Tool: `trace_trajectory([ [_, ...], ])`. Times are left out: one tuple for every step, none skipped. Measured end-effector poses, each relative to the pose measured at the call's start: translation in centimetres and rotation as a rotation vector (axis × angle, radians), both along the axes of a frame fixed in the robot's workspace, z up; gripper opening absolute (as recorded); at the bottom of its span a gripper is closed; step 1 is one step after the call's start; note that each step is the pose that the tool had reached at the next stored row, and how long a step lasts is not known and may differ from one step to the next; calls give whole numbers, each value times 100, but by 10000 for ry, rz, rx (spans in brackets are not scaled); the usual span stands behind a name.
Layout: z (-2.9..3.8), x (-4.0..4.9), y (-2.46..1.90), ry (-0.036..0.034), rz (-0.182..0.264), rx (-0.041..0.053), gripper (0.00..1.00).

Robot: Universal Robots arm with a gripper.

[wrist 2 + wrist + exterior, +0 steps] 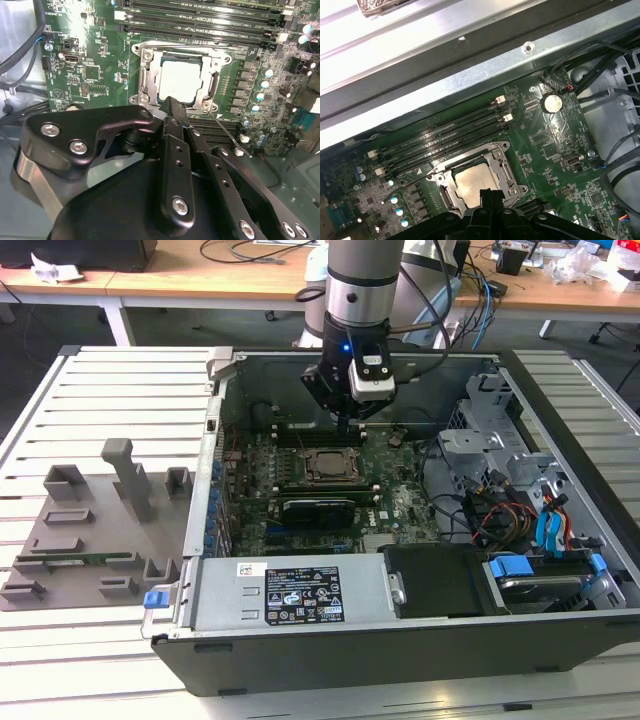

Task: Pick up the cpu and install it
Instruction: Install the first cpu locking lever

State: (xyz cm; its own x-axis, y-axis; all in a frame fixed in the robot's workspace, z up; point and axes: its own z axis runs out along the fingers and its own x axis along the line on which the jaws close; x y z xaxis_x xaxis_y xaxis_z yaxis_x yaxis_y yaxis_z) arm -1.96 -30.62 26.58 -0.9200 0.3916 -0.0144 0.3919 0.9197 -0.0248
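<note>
Silvery-grey metal marks the cpu [181, 82], which lies flat inside the socket frame [145, 77] on the green motherboard [95, 75] of the open computer case [350, 655]. We judge it seated there, squared to the frame so its contacts meet. The claw [171, 102] hangs just above, closed and gripping nothing, its tip over the chip's edge; we cannot tell whether it touches. In the exterior view the cpu sits close by, at about seven o'clock of the claw.

Bright, even light, seemingly from overhead; glare whitens the slatted worktop [110, 390], while the near tool [170, 104] reads dark
</note>
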Motion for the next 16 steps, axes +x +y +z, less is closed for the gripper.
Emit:
trace_trajectory([
  [0, 0, 0, 0, 69, 1, 11],
  [0, 0, 0, 0, 103, 1, 11],
  [0, 0, 0, 0, 192, 1, 11],
  [0, 0, 0, 0, 252, 1, 11],
  [0, 0, 0, 0, 294, 0, 11],
  [0, 0, 0, 0, 387, 0, 11],
  [0, 0, 0, -1, 455, 1, 11],
  [0, 0, 0, 0, 487, 0, 11],
  [0, 0, 0, 0, 534, 1, 11],
  [0, 0, 0, 0, 593, 1, 11],
  [0, 0, 0, 0, 685, 0, 11],
  [0, 0, 0, 0, 734, 0, 11],
  [0, 0, 0, 0, 829, 1, 11],
  [0, 0, 0, 0, 868, 0, 11],
  [0, 0, 0, 0, 905, 0, 11],
  [0, 0, 0, 0, 978, 0, 11],
])
